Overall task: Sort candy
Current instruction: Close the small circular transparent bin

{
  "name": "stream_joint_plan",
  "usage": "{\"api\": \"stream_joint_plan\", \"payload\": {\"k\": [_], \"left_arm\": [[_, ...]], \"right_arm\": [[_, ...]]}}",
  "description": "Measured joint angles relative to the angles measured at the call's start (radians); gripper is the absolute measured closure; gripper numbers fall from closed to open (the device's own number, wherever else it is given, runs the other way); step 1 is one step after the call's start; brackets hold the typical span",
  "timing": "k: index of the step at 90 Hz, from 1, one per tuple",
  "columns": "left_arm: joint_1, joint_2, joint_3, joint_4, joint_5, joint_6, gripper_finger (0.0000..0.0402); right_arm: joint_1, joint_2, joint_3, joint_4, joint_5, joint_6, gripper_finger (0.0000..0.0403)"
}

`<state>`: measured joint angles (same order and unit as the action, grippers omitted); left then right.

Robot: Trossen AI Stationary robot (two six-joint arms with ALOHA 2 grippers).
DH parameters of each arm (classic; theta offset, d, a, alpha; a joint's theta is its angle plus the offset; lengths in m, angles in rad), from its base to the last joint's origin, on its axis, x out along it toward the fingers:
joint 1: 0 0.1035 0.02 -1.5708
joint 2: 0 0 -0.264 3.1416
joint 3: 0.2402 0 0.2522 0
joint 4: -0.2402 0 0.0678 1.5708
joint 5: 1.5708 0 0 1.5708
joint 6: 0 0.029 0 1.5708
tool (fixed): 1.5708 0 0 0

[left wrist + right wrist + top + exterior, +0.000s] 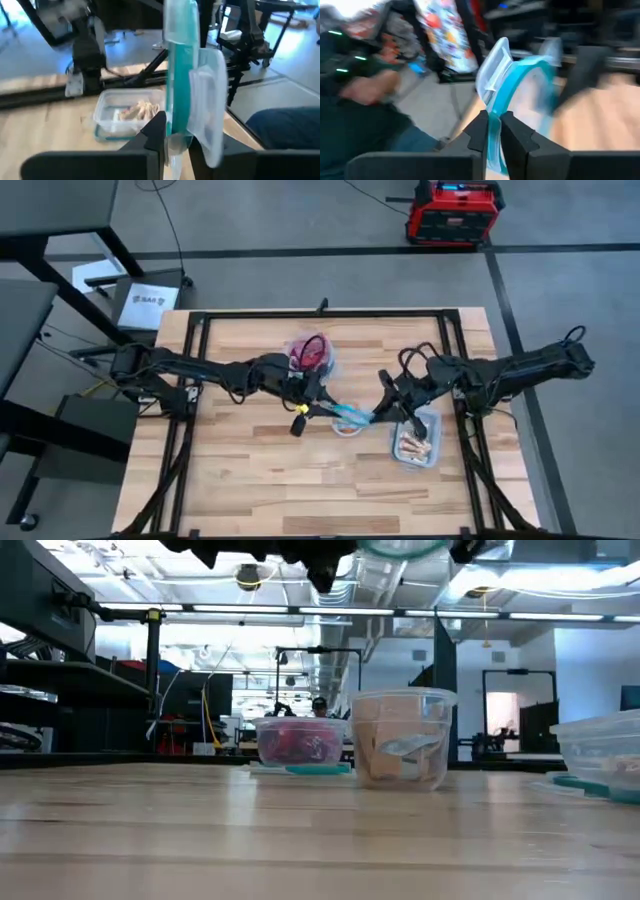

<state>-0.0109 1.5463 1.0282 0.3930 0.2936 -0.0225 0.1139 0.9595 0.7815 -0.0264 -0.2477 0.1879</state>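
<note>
Two-gripper hold on one clear lid (350, 414) with a teal seal, raised above the middle of the wooden table (250, 480).

Left gripper (300, 416): clamped on the lid's left edge; in its wrist view, lid (185, 75) upright and edge-on, pinched between the dark fingers (155, 132).

Right gripper (378, 412): closed on the opposite edge; in its wrist view, teal rim (517, 92) running down into the gap between both fingertips (479, 131).

Directly below the lid: a clear middle bowl (345, 428), uncovered. Low view shows it (400, 738) standing on the table, pale candy (392, 748) inside, lid (400, 548) well above it at the upper frame edge.

Red candy (308, 355): piled in a round bowl (328, 363) toward the far side of the table, just behind the left gripper; some purple possibly mixed in, hard to tell from above. Same bowl (297, 742) left of the middle bowl in the low view.

More pale candy (412, 446): in the rectangular tub (432, 428) below the right gripper, also visible from the left wrist (137, 111).
</note>
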Motion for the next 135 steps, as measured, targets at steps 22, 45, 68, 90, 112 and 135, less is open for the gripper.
{"api": "stream_joint_plan", "payload": {"k": [22, 45, 68, 90, 112, 135], "left_arm": [[0.043, 0.004, -0.001, -0.188, 0.093, -0.297, 0.0372], [0.138, 0.147, -0.001, -0.020, 0.318, -0.568, 0.0372], [0.143, 0.308, -0.001, 0.222, 0.468, -0.784, 0.0372], [0.181, 0.296, -0.005, 0.160, 0.461, -0.744, 0.0372], [0.180, 0.298, -0.005, 0.086, 0.487, -0.739, 0.0372], [0.180, 0.298, -0.005, 0.116, 0.494, -0.788, 0.0372]], "right_arm": [[-0.010, -0.155, 0.097, -0.542, 0.526, -0.020, 0.0350], [-0.020, -0.191, 0.070, -0.680, 0.614, 0.047, 0.0349], [-0.011, -0.181, -0.034, -0.698, 0.613, 0.125, 0.0349], [0.020, -0.181, -0.080, -0.691, 0.613, 0.160, 0.0349], [0.025, -0.181, -0.080, -0.678, 0.613, 0.164, 0.0349], [0.025, -0.181, -0.080, -0.674, 0.613, 0.164, 0.0349]]}}
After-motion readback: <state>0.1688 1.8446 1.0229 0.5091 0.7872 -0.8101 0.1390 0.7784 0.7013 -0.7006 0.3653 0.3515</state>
